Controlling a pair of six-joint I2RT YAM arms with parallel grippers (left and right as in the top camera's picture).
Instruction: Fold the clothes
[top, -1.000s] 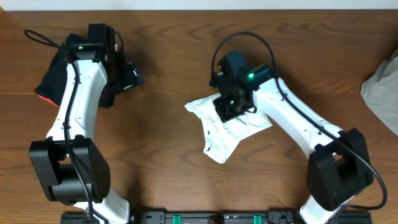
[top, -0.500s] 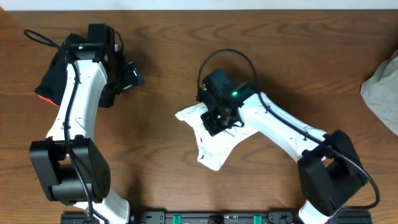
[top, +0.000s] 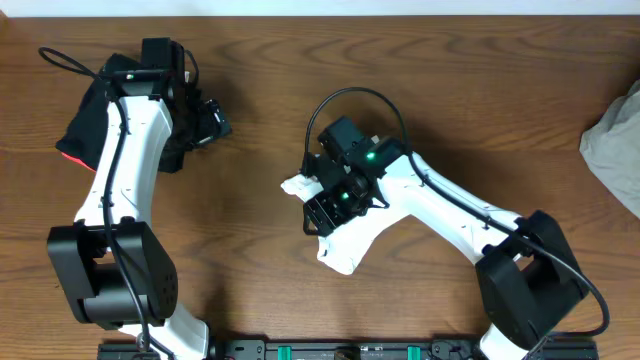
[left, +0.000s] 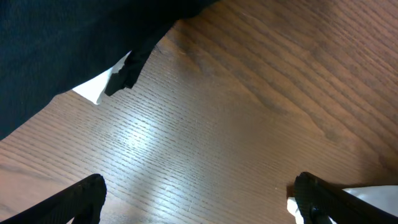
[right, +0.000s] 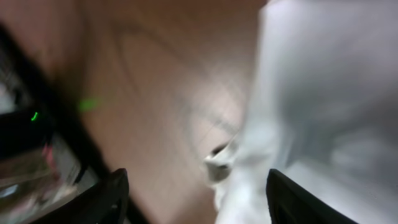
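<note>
Left pincer (top: 214, 123), right pincer (top: 320, 212), one T-shirt (top: 352, 240)

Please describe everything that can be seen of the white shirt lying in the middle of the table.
The white shirt looks like soft, thin cloth. It is crumpled into a small, irregular bundle, not neatly folded. It lies on the brown wooden table, near the middle. One corner points to the left of the overhead view, another toward its bottom edge. No lettering can be read. The right gripper hangs directly over it, fingers apart, hiding its middle. Whether they touch the cloth cannot be told.
</note>
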